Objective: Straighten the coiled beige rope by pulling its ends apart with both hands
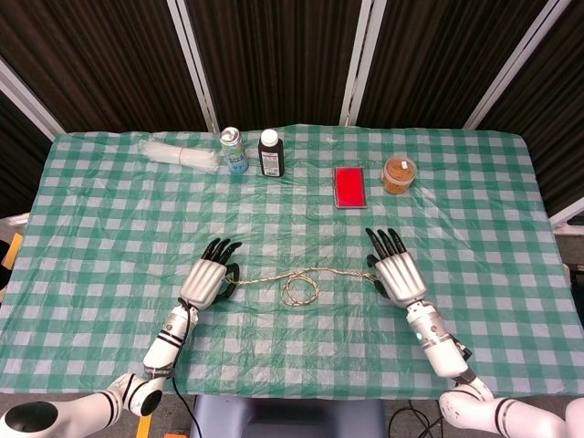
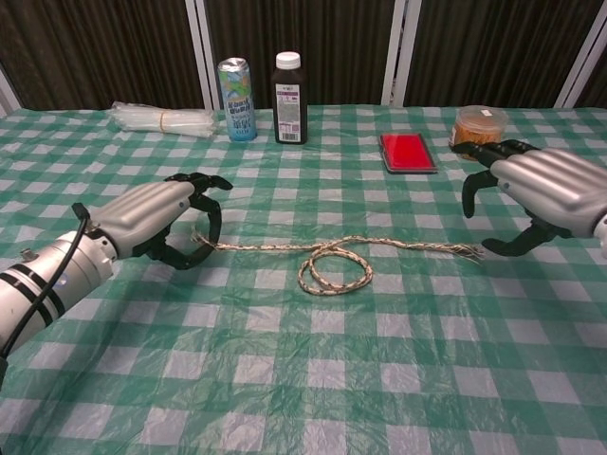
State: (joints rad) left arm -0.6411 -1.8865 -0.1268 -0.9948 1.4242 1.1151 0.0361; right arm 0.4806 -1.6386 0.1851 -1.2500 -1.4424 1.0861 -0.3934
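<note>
Nearest us, mid-frame, the beige rope [image 2: 334,263] lies looped on the checked counter [image 2: 313,379]. Our left hand [image 2: 156,216] pinches its left end in curled fingers [image 2: 211,216]; our right hand [image 2: 536,194] hovers spread at the frayed right end. Farther up: red case [image 2: 408,152], tub [image 2: 478,131] of orange bands, bottle [image 2: 289,85], can [image 2: 236,86], dark curtains [image 1: 274,55].
</note>
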